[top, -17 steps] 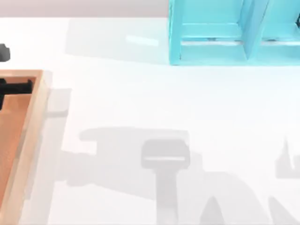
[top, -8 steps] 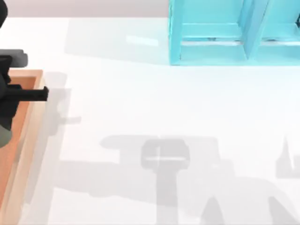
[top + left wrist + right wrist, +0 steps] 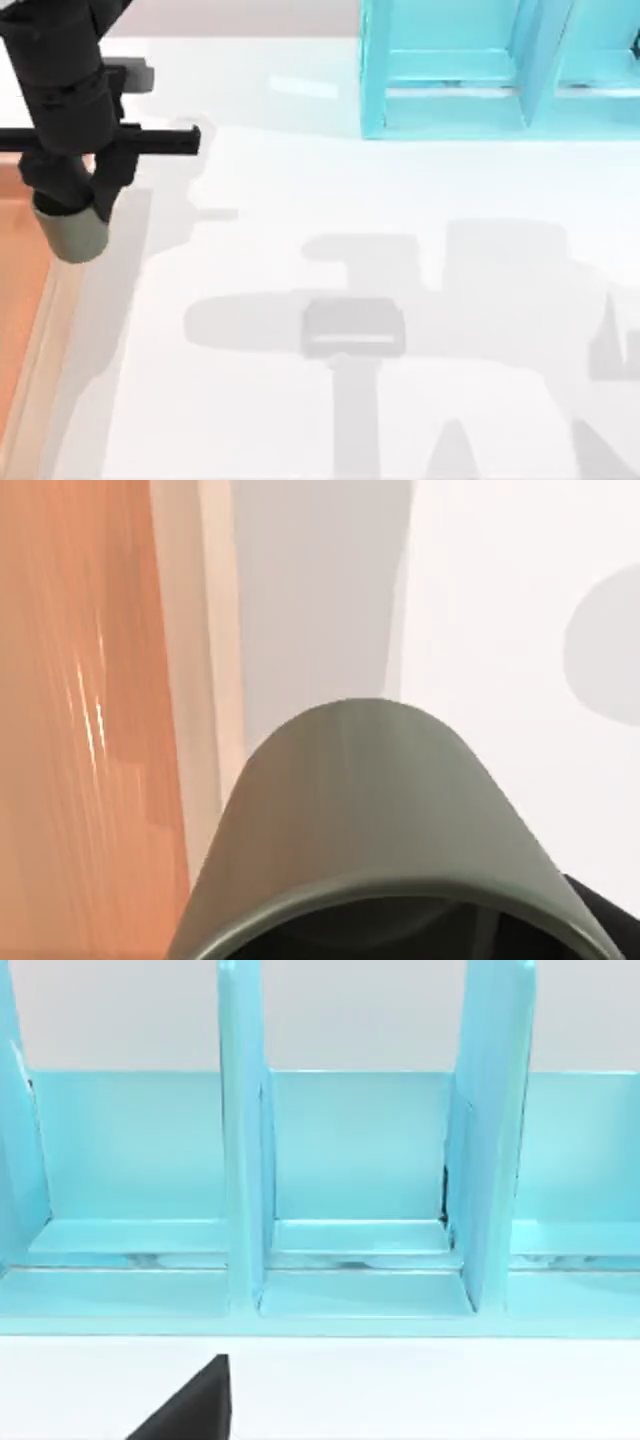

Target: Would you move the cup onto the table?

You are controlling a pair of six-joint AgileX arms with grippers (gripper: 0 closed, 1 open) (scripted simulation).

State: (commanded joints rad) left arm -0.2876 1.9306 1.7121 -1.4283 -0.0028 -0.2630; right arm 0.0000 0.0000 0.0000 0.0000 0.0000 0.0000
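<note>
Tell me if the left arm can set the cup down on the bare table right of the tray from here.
Probably yes: the left gripper holds the cup above the tray rim, and the table beside it lies bare.

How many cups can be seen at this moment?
1. The cup hangs from the left gripper over the wooden tray's right rim at the table's left side. Others may be outside the frame.

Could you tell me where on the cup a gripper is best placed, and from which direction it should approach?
Grip the cup across its rim and upper wall, coming from above. It is a narrow, handleless, slightly tapered cylinder, so two fingers can span it and no side offers a better hold. The left gripper holds it this way, over the edge of the wooden tray beside the table.
</note>
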